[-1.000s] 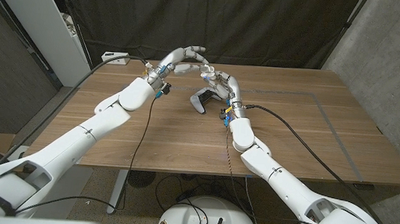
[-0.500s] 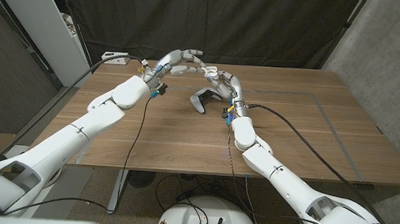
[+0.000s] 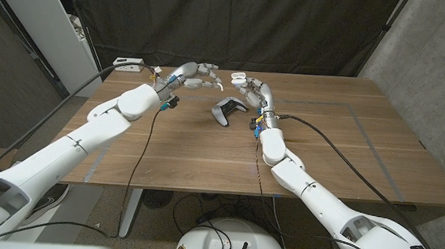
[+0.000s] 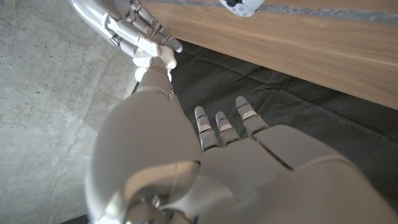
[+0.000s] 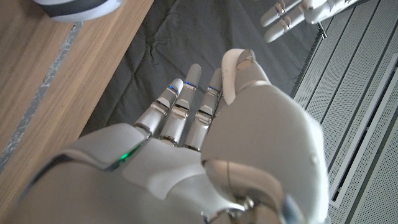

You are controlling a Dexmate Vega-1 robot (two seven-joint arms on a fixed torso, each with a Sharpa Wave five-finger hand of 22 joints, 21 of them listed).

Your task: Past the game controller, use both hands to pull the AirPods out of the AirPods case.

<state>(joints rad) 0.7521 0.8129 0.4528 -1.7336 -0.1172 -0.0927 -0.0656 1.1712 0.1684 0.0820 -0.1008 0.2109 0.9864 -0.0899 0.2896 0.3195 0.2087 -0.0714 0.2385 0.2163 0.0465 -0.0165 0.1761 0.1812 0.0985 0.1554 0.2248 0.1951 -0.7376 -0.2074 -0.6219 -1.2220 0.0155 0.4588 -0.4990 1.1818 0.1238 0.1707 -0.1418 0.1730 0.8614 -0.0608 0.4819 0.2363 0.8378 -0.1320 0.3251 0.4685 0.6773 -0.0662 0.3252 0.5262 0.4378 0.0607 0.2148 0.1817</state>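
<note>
No writing can be read on anything. The game controller (image 3: 226, 110) lies on the wooden table (image 3: 339, 148) toward its far edge, with bare wood to either side. Beyond it the left hand (image 3: 200, 75) and right hand (image 3: 249, 85) hover slightly apart; the right seems to pinch a small white AirPods case (image 3: 237, 77), while whether the left holds anything cannot be told.
</note>
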